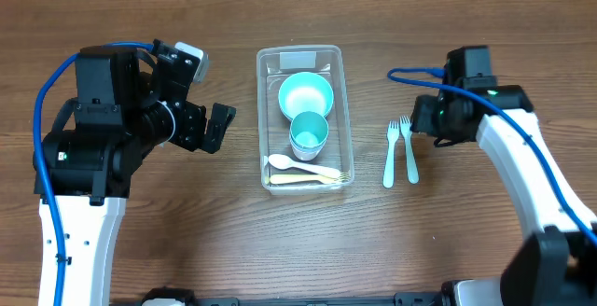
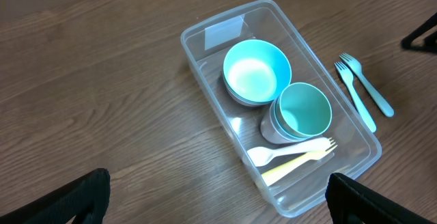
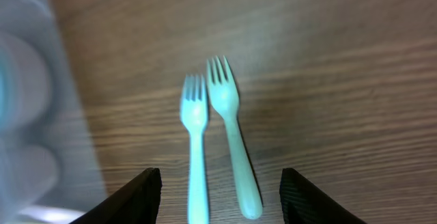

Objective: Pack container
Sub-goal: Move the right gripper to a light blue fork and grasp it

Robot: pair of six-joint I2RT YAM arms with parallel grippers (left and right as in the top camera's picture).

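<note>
Right pincer (image 3: 220,186) hangs apart over the bluish fork (image 3: 195,142) and greenish fork (image 3: 235,156), gripping nothing; left pincer (image 2: 218,193) gapes, empty. The container (image 1: 269,101) sits mid-bench, partly packed. Forks seem next: they lie almost touching, so singling one out needs care. The bluish handle's end is cut off.

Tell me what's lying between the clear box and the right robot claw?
A blue fork and a green fork, side by side; the overhead view shows it.
</note>
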